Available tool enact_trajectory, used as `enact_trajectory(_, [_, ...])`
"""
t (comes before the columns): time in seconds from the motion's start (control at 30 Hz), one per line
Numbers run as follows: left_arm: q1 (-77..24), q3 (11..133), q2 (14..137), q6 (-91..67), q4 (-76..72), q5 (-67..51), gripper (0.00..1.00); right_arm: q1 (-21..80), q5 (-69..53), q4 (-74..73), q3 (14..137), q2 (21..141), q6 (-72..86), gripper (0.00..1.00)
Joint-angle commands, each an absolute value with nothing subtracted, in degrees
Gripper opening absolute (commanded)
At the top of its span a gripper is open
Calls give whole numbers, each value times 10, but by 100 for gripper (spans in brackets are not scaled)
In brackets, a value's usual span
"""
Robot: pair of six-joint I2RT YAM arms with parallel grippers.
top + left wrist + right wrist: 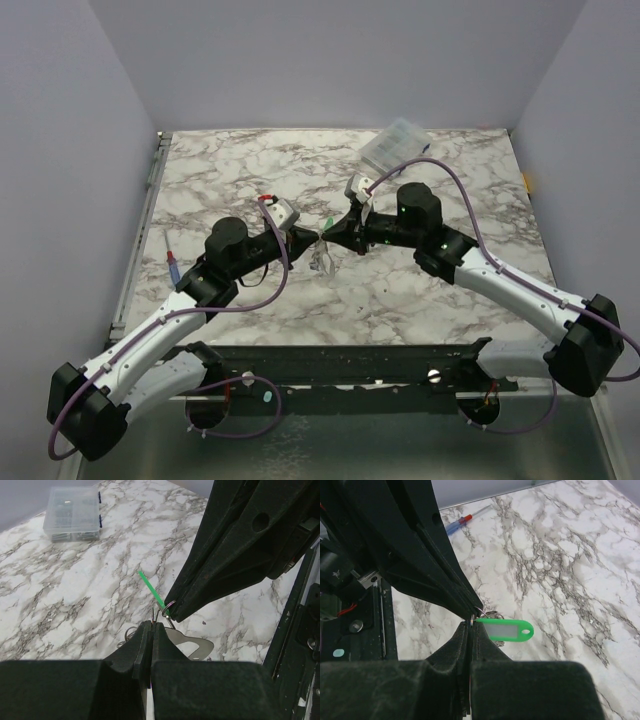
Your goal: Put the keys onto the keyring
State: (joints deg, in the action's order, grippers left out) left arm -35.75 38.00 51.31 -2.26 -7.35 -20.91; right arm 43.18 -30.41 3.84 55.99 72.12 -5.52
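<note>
Both grippers meet tip to tip above the middle of the marble table. My left gripper (152,624) is shut on thin wire of the keyring (196,643), whose flat pale-grey loop hangs just beyond its fingers. My right gripper (471,625) is shut on the small split ring of the green-tagged key (506,630); the tag sticks out to the right of the fingers. A few silvery bits (492,615) hang behind the tag. From above, the left gripper (312,238) and right gripper (331,240) touch, with the green tag (328,222) above them and the keyring (322,262) dangling below.
A clear compartment box (393,147) stands at the back right of the table. A red-and-blue screwdriver (172,265) lies near the left edge. A black rail (340,362) runs along the near edge between the arm bases.
</note>
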Motion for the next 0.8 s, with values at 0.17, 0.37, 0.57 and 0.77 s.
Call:
enact_trajectory(0.17, [-362,390,510,-9,-82,-248,0,434,-305,66,571,726,-47,1])
enact_trajectory(0.37, [-362,388,505,-4,-82,-248,0,435,-294,66,568,727,-44,1])
enact_trajectory(0.57, [-362,387,500,-3,-82,-251,0,435,-292,59,563,729,-42,1])
enact_trajectory(0.77, [-363,385,495,-3,-82,-240,0,434,-297,37,565,730,-29,1])
